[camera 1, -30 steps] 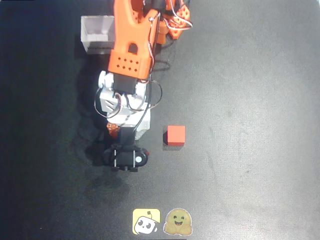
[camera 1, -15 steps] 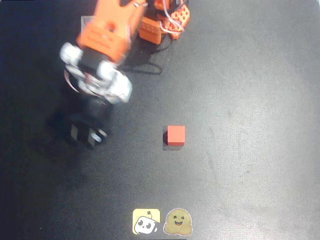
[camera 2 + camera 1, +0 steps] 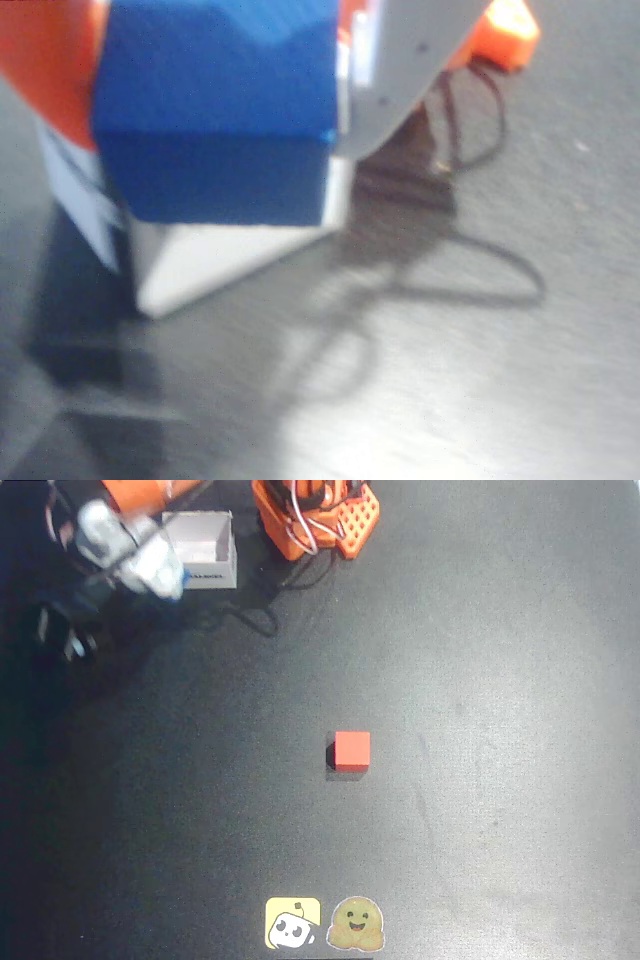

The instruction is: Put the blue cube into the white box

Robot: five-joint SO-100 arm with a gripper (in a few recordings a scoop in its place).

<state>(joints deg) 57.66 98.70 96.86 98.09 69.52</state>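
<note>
Blue cube (image 3: 215,120) sits clamped between the gripper (image 3: 215,70) fingers in the wrist view, one flat face toward the camera, edges level. Just behind and below it, white box (image 3: 200,255). Overhead: red cube (image 3: 352,750) mid-table, box (image 3: 203,550) far left corner.

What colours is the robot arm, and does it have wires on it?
The arm is bright orange with white motor blocks, blurred in the overhead view. Its orange base has rows of small holes and thin wires looping out, and a black cable trails on the table. The gripper end looks white; the wrist view shows a pale grey finger.
</note>
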